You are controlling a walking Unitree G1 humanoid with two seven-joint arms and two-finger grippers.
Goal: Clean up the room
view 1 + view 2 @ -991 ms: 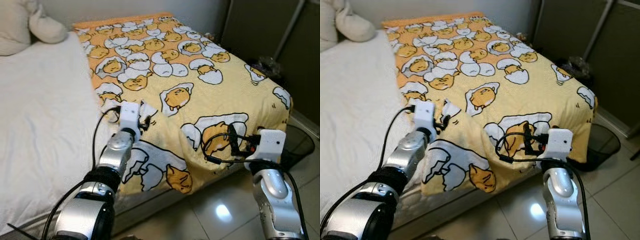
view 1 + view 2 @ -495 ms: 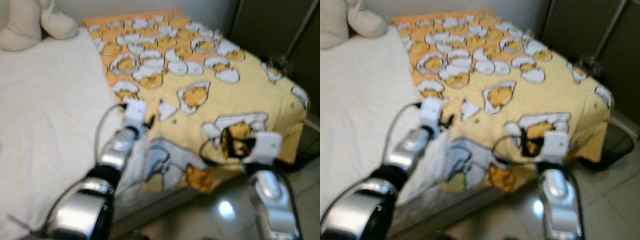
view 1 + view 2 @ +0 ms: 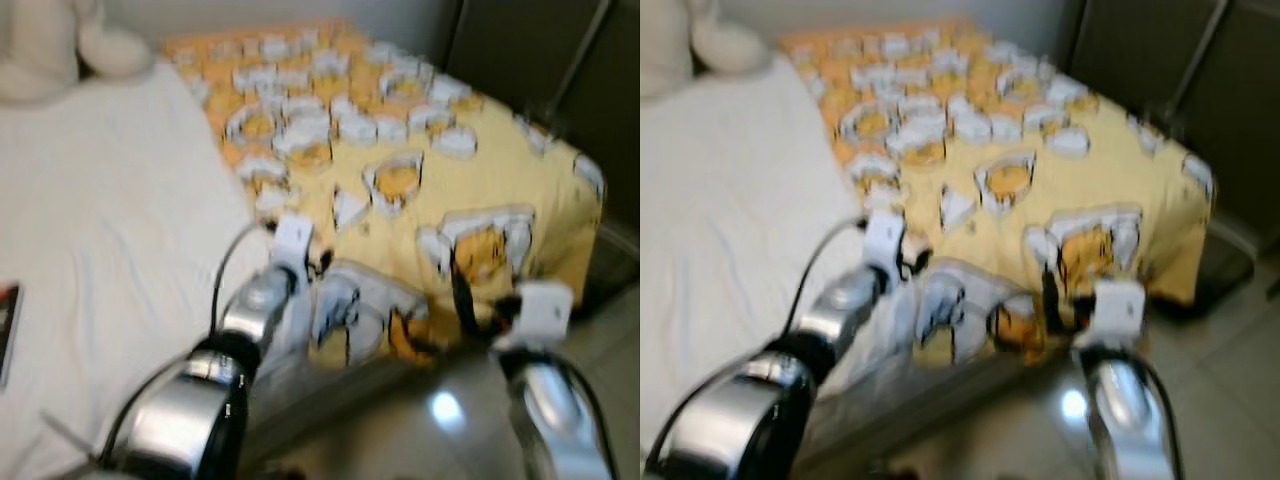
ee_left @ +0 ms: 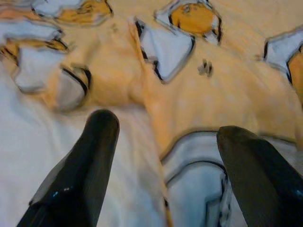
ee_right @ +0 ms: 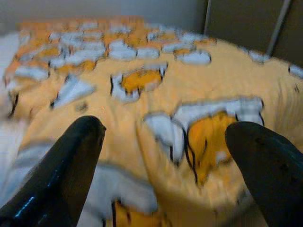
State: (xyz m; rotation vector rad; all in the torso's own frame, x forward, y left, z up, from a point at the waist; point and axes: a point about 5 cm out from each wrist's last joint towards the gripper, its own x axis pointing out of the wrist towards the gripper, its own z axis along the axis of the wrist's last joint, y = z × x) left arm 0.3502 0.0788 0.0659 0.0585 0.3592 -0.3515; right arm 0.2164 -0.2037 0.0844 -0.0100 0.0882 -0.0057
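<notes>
Both of my grippers hover spread wide over the yellow blanket [image 3: 420,190], gripping nothing. It lies on the bed, printed with white-and-orange egg figures, its near corner spread out, hanging a little over the bed's foot edge. My left gripper [image 4: 161,156] hangs above the blanket's side edge, one finger [image 4: 83,161] over the white sheet [image 3: 110,230] beside it. My right gripper [image 5: 161,156] hovers above the blanket's near end. A cream plush [image 3: 60,45] rests beyond the sheet, well apart from the blanket's near corner. Everything is blurred.
</notes>
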